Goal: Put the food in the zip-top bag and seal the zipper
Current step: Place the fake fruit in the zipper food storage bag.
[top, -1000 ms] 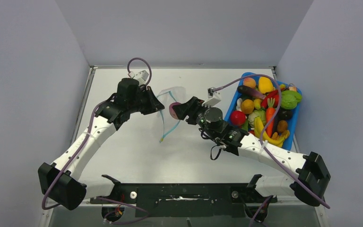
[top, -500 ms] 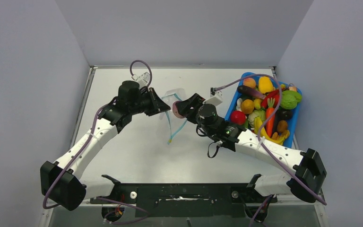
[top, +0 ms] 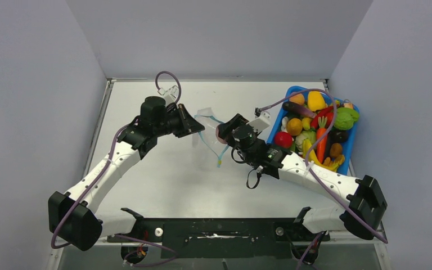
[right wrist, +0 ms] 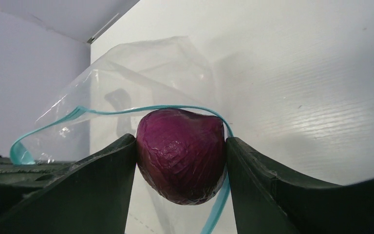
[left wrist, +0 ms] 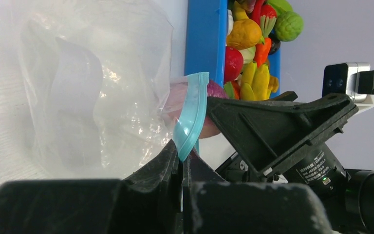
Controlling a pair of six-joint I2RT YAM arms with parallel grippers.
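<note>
Arms angle inward, facing each other. The left end effector (left wrist: 181, 163) pinches the zipper (left wrist: 192, 117) of the bag (left wrist: 92, 97) — the right end effector (top: 225, 130) clamps a purple onion (right wrist: 180, 156) at its mouth.

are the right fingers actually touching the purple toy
Touching. The right wrist view shows the purple toy wedged between the right fingers, with both inner faces pressed against its sides and no gap on either side.
</note>
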